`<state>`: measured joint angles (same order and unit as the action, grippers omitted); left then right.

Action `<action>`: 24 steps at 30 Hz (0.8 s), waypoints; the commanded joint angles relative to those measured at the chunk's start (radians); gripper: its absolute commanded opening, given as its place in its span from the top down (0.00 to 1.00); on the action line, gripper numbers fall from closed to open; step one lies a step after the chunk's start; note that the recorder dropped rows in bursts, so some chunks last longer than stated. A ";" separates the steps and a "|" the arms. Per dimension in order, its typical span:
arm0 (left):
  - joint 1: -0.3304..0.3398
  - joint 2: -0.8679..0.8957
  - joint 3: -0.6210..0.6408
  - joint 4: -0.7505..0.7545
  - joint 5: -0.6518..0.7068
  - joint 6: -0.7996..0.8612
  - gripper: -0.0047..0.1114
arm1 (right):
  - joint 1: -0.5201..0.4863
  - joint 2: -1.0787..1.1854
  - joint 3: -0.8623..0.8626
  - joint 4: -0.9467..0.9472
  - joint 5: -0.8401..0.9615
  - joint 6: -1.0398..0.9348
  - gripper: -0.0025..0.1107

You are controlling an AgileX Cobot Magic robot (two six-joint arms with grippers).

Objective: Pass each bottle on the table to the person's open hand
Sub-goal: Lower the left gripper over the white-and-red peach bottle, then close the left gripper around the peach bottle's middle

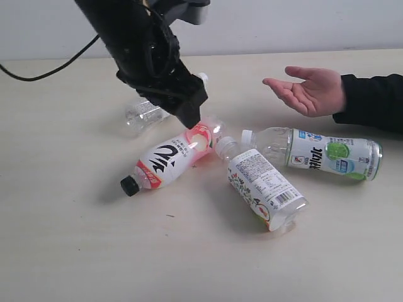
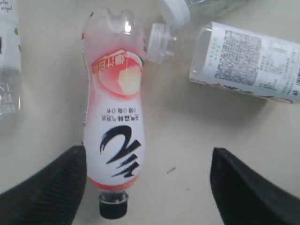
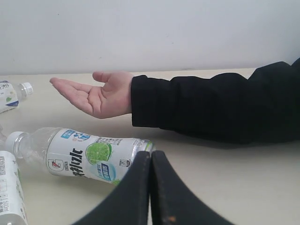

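Altogether, 4 bottles (image 1: 167,160) (image 1: 264,185) (image 1: 330,154) (image 1: 141,116) lie near 1 open hand (image 1: 312,91).

- plain off-white wall (image 1: 283,25) at the back, looks a bit greyish
- table (image 1: 63,251) is a wide pale cream-beige top with faint wood grain and a couple of tiny dark specks
- far table edge meets the wall
- lighting's soft and even, just mild blurry shadows on the tabletop
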<state>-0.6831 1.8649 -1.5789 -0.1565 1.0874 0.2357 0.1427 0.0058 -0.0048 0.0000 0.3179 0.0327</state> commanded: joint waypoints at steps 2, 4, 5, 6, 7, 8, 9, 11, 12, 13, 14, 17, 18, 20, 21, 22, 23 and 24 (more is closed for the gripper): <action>-0.004 0.148 -0.155 0.042 0.081 0.038 0.34 | -0.004 -0.006 0.005 0.000 -0.006 -0.001 0.98; -0.004 0.203 -0.200 0.044 0.102 0.047 0.34 | -0.004 -0.006 0.005 0.000 -0.006 -0.003 0.98; -0.004 0.227 -0.213 0.048 0.112 0.056 0.34 | -0.004 -0.006 0.005 0.000 -0.006 -0.003 0.98; -0.004 0.248 -0.228 0.053 0.120 0.077 0.34 | -0.004 -0.006 0.005 0.000 -0.006 -0.003 0.98; -0.004 0.266 -0.239 0.055 0.128 0.100 0.34 | -0.004 -0.006 0.005 0.000 -0.006 -0.003 0.98; -0.004 0.277 -0.244 0.055 0.131 0.119 0.34 | -0.004 -0.006 0.005 0.000 -0.006 -0.003 0.98; -0.004 0.289 -0.244 0.055 0.133 0.142 0.34 | -0.004 -0.006 0.005 0.000 -0.006 -0.003 0.98; -0.004 0.302 -0.244 0.055 0.127 0.158 0.34 | -0.004 -0.006 0.005 0.000 -0.006 -0.003 0.98; -0.004 0.306 -0.244 0.057 0.118 0.158 0.34 | -0.004 -0.006 0.005 0.000 -0.006 -0.003 0.98; -0.004 0.310 -0.244 0.060 0.113 0.158 0.34 | -0.004 -0.006 0.005 0.000 -0.006 -0.003 0.98; -0.004 0.315 -0.244 0.062 0.109 0.158 0.34 | -0.004 -0.006 0.005 0.000 -0.006 -0.003 0.98; -0.004 0.333 -0.244 0.071 0.103 0.158 0.34 | -0.004 -0.006 0.005 0.000 -0.006 -0.003 0.98; -0.004 0.338 -0.244 0.078 0.097 0.158 0.34 | -0.004 -0.006 0.005 0.000 -0.006 -0.003 0.98; -0.004 0.352 -0.244 0.097 0.088 0.150 0.34 | -0.004 -0.006 0.005 0.000 -0.006 -0.003 0.98; -0.004 0.357 -0.244 0.101 0.081 0.150 0.34 | -0.004 -0.006 0.005 0.000 -0.006 -0.003 0.98; -0.004 0.365 -0.244 0.101 0.076 0.146 0.34 | -0.004 -0.006 0.005 0.000 -0.006 -0.003 0.98; -0.004 0.370 -0.244 0.101 0.072 0.131 0.34 | -0.004 -0.006 0.005 0.000 -0.006 -0.003 0.98; -0.004 0.378 -0.244 0.104 0.072 0.121 0.34 | -0.004 -0.006 0.005 0.000 -0.006 -0.001 0.98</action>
<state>-0.6831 2.2274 -1.8174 -0.0645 1.1728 0.3850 0.1427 0.0058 -0.0048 0.0000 0.3179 0.0327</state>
